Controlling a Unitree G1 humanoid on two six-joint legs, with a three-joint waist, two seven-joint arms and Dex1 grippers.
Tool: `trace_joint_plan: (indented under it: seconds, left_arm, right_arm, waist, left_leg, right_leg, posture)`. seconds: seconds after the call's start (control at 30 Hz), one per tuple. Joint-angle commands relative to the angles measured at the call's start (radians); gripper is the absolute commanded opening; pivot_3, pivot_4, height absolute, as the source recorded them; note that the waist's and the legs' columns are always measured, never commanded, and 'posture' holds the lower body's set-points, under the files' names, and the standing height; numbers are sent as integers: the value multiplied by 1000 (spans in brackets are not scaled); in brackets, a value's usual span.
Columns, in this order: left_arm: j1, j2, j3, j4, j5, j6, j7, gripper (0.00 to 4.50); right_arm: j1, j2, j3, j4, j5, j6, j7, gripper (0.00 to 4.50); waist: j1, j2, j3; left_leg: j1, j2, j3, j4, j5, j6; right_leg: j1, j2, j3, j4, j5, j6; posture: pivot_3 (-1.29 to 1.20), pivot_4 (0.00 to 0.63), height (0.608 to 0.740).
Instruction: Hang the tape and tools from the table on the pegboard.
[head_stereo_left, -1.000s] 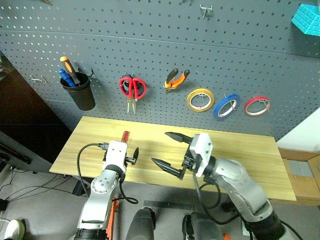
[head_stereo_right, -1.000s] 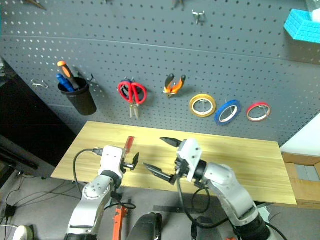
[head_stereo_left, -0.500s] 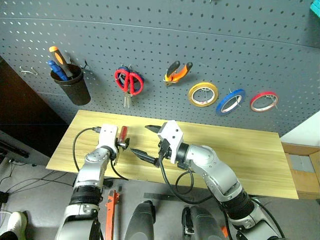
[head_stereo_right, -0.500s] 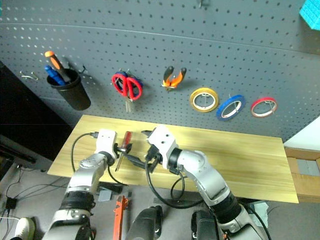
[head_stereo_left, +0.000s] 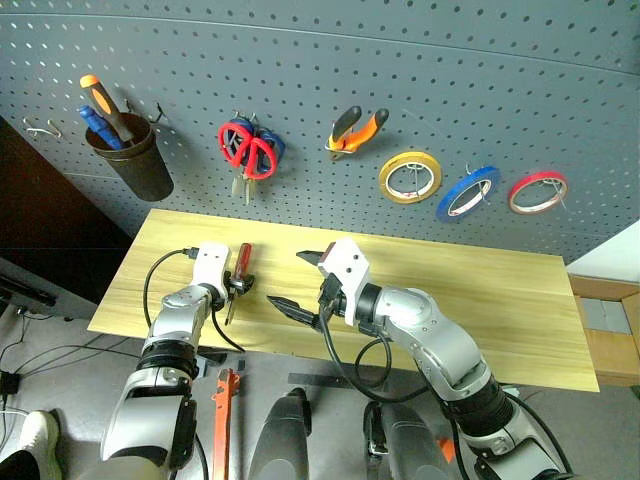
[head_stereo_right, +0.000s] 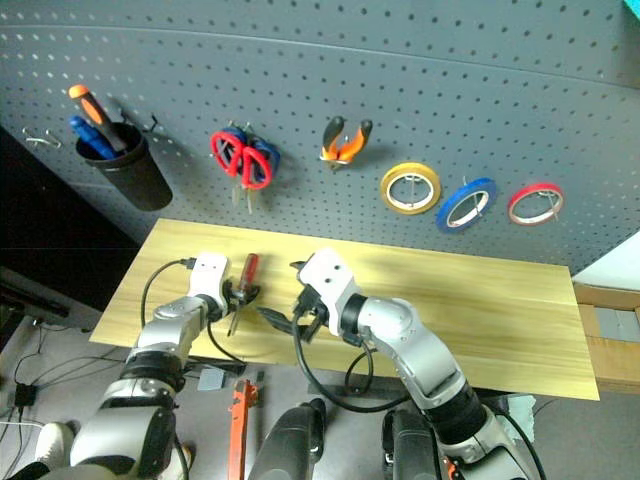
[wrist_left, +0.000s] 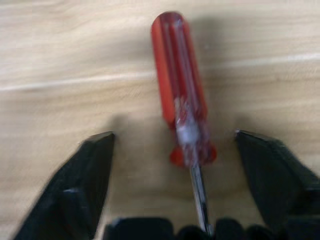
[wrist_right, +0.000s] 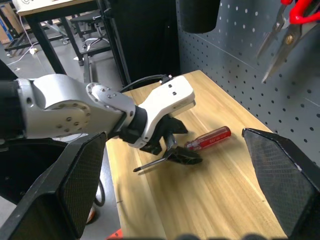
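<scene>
One screwdriver (wrist_left: 181, 95) is lying on the table (head_stereo_left: 500, 300), between the spread left claw (wrist_left: 185, 165) fingers; its tip is showing. Right claw (head_stereo_left: 298, 280) is gaping wide.

so the screwdriver (head_stereo_left: 240, 270) lies on the table (head_stereo_left: 500, 300) toward its left end; the left gripper (head_stereo_left: 238, 287) sits right over its shaft, a finger either side; the right gripper (head_stereo_left: 296, 282) is just to the right; behind, on the pegboard (head_stereo_left: 400, 80), left to right: cup (head_stereo_left: 130, 165), scissors (head_stereo_left: 245, 152), pliers (head_stereo_left: 354, 131), three tape rings.
</scene>
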Motion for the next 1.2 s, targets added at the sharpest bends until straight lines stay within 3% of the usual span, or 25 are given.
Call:
trace_joint_plan:
  seconds: [0.03,0.2,0.33,0.5,0.67,0.77,0.93,1.2]
  left_arm:
    - [-3,1,-11,39,7,-18,-11,2541]
    - [-1,1,-12,38,5,-25,-12,892]
    - [33,0,-16,-17,14,-27,13,835]
    - [304,-14,-35,-603,32,86,69,835]
    - [543,-62,-22,-1045,167,194,262,835]
    - [600,-91,-1,-1254,239,224,342,835]
    - [442,-64,35,-1333,307,217,411,835]
    - [-18,97,106,-921,300,-57,503,835]
  right_arm:
    - [3,5,-14,-44,6,-4,-4,4500]
    - [-5,5,-16,-31,-1,-15,-1,4500]
    - [-21,10,-19,3,-8,-42,3,4500]
    - [7,3,-85,-92,78,-28,34,4500]
    - [60,39,-142,-222,214,33,22,4500]
    - [71,77,-168,-278,289,67,-10,4500]
    - [8,142,-191,-265,327,69,-64,4500]
    - [-104,178,-200,-128,303,-32,-55,4500]
  waist:
    - [-1,1,2]
    - [-1,1,2]
    - [-2,1,3]
    - [-14,0,2]
    - [-10,-1,-2]
    - [-4,-1,-5]
    - [14,-2,-9]
    - [27,-7,-34]
  left_leg:
    - [0,0,0,0,0,0]
    - [0,0,0,-2,0,0]
    - [0,0,0,-2,0,-1]
    - [-2,1,1,-3,-2,-4]
    - [-12,0,-7,-4,-2,-5]
    - [-17,0,-11,-2,-1,-7]
    - [-17,0,-17,-2,6,-11]
    - [-18,-2,-16,-2,11,-10]
  right_leg:
    - [0,0,0,0,0,0]
    - [-1,0,0,0,0,0]
    - [-1,0,-1,0,0,0]
    - [-1,-1,0,-3,2,-3]
    - [-8,-2,-7,-5,1,-3]
    - [-10,-2,-12,-4,1,-3]
    - [-10,0,-18,0,-2,1]
    - [-9,1,-18,0,1,1]
  posture:
    - [128,351,740]
    - [127,346,740]
    - [129,329,740]
    - [121,268,740]
    - [144,229,740]
    - [154,214,740]
    - [185,190,740]
    - [169,162,740]
